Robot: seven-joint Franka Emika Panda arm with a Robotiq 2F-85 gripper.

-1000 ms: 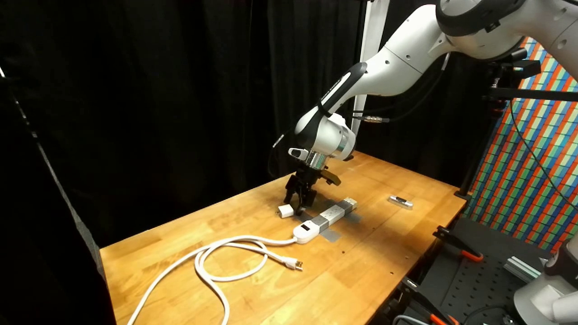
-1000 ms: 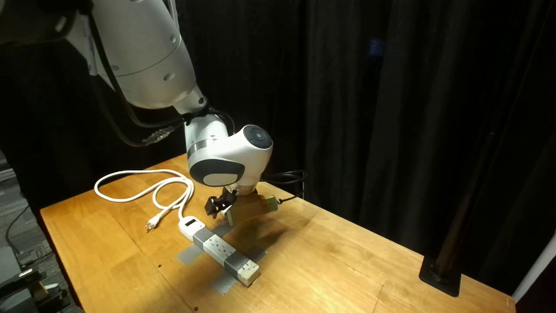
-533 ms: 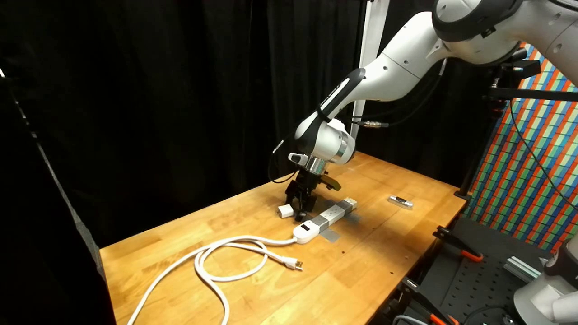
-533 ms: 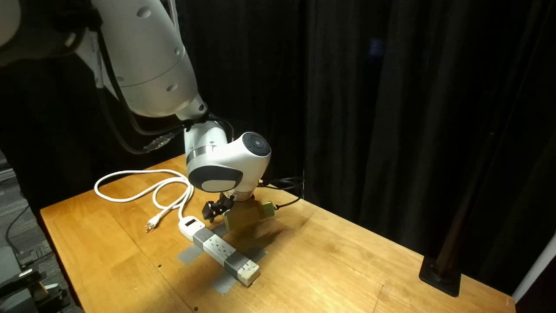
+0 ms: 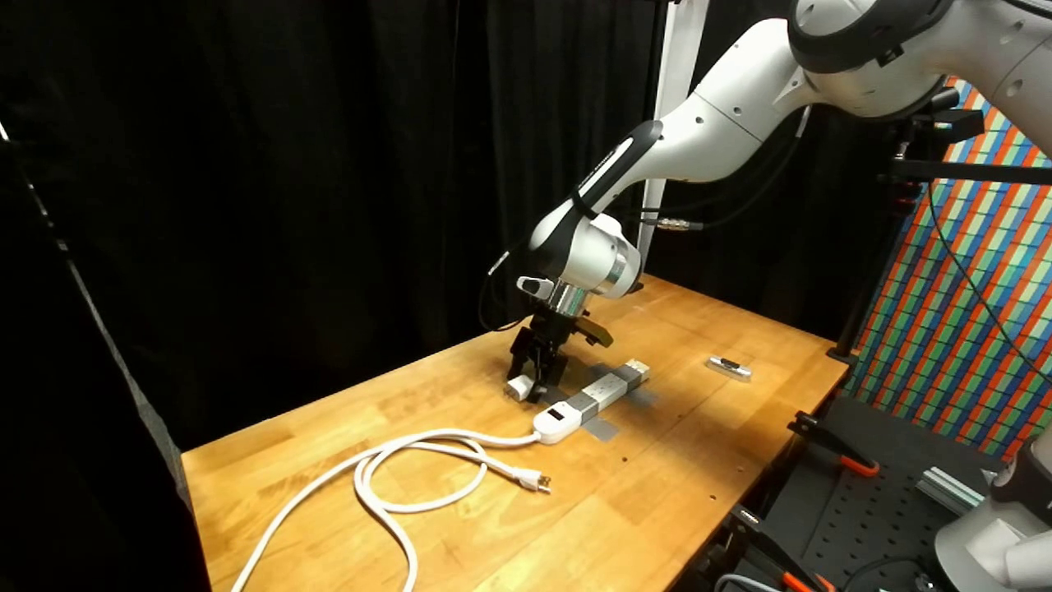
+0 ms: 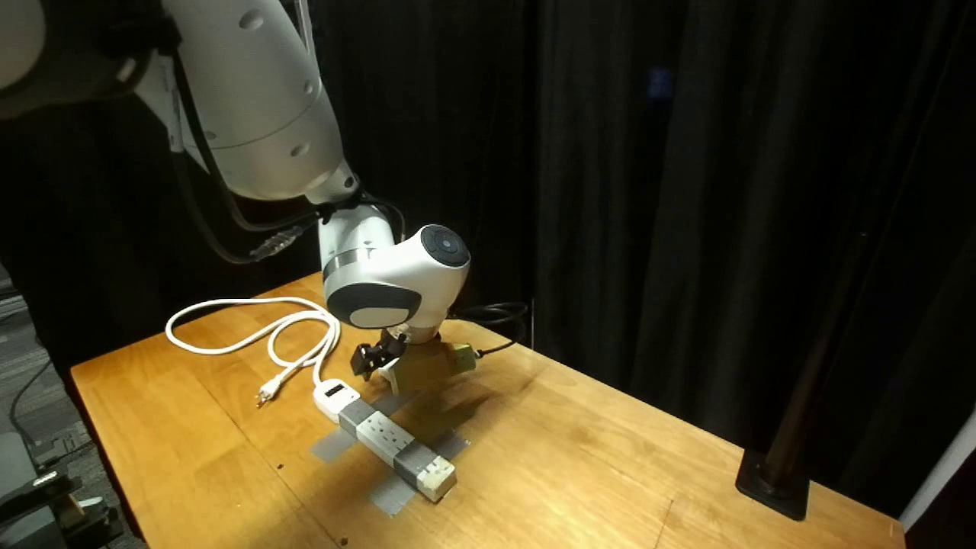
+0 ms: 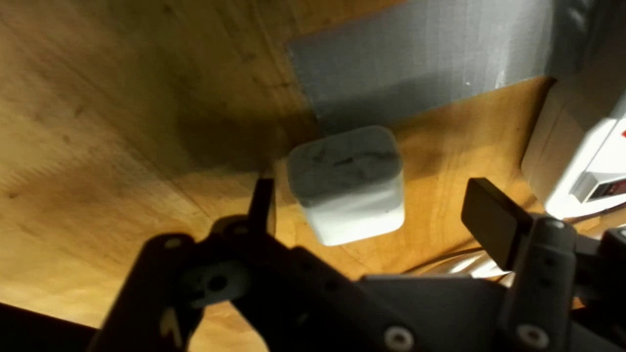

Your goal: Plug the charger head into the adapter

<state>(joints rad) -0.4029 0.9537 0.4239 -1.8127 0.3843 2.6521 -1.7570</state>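
See the white charger cube (image 7: 349, 195) on the wooden table (image 6: 625, 465), near the cord end of the white-and-grey power strip (image 6: 383, 435) and apart from its wall. In the wrist view, find the two-finger Robotiq gripper (image 7: 374, 210) astride that cube, with jaws spread wide and wood showing on both flanks: a narrow gap beside the finger (image 7: 262, 208) away from the strip, a wider one beside the finger nearer the strip. Not clasped at this moment.

Compared with a second ago, notice the gripper a little lower and shifted toward the strip's cord end. In an exterior view, note also the cube, then showing clear beside the fingers, now partly covered by one of them on the flank facing the strip. Cannot judge any small turn or slide of the cube itself.

Find the strip in the same place as before, with grey duct tape (image 6: 334, 444) across it and onto the table. See the white power cord (image 5: 493, 441) leaving one end in the same loops, with its three-prong plug (image 5: 528, 477) lying near that end. Spot, in an exterior view, a small silver-and-black piece (image 5: 729, 368) well apart from the strip, on the side opposite the cube, also unmoved.
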